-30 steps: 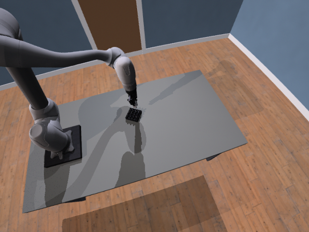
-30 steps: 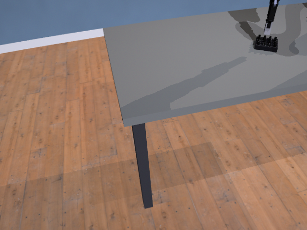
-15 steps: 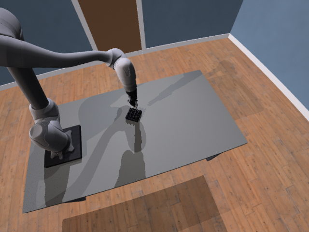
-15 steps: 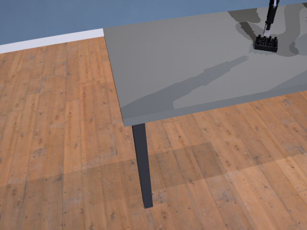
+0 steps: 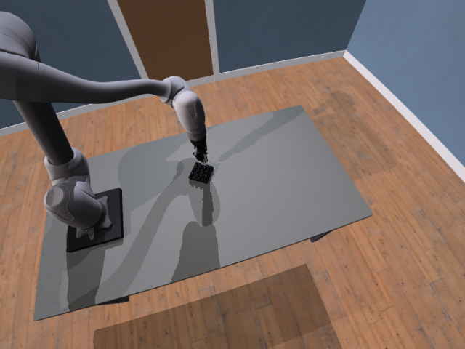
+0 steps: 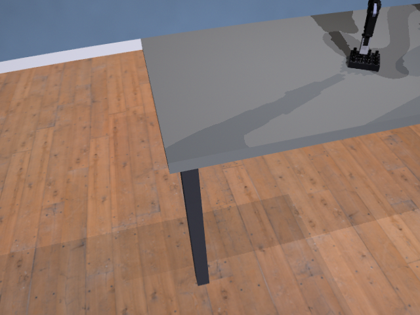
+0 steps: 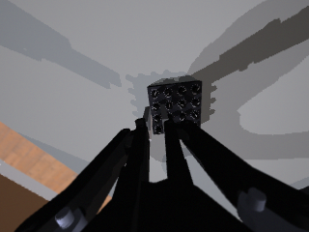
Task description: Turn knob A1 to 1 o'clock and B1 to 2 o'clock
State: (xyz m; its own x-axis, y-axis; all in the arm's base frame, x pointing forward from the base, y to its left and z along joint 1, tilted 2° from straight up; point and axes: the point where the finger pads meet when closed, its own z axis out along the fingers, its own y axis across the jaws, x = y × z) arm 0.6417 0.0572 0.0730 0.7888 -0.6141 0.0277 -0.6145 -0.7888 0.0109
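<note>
Where jaws [image 5: 203, 162] [image 6: 364, 51] stand nearly closed, grip unclear | knob box [image 5: 200, 173] [image 6: 363, 65] [image 7: 175, 98] squarish | facing unclear

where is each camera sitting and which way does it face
Top: high above one long side of the table, facing down across it; the arm, its base and the end effector show.
Exterior: above the table's opposite long side, facing down over a corner; only the end effector and a bit above it show.
Wrist: on the arm near the end effector, facing along its fingers to the table; black finger parts show.
Top and exterior share the knob box.
</note>
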